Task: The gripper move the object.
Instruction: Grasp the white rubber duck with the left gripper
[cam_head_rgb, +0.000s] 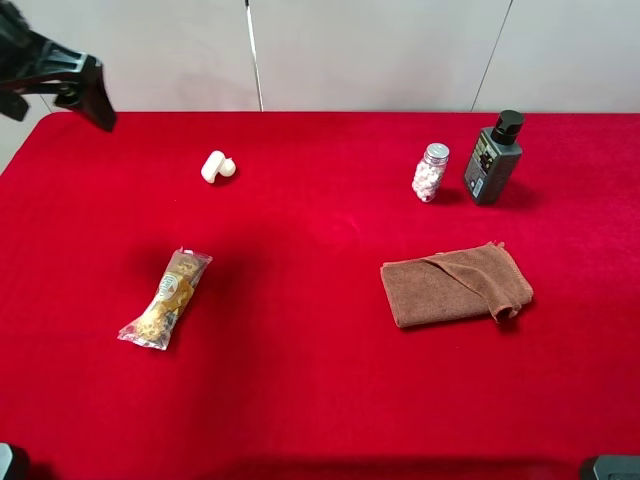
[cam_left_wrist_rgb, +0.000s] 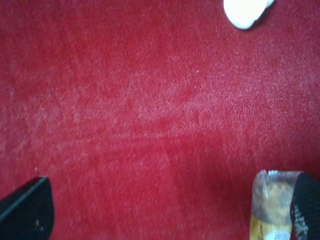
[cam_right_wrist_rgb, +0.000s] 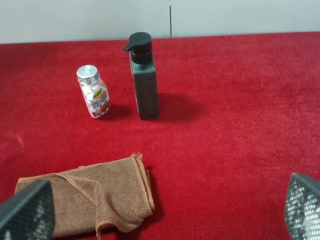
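Note:
The object is a small glossy white plastic piece lying on the red cloth at the back left. It also shows at the edge of the left wrist view. My left arm hangs above the table's back left corner, left of the object and apart from it. The left gripper is open and empty, with only its dark fingertips in view. The right gripper is open and empty and held up and back, away from the brown cloth.
A clear snack packet lies front left and also shows in the left wrist view. A clear jar of white pellets, a dark pump bottle and a folded brown cloth are on the right.

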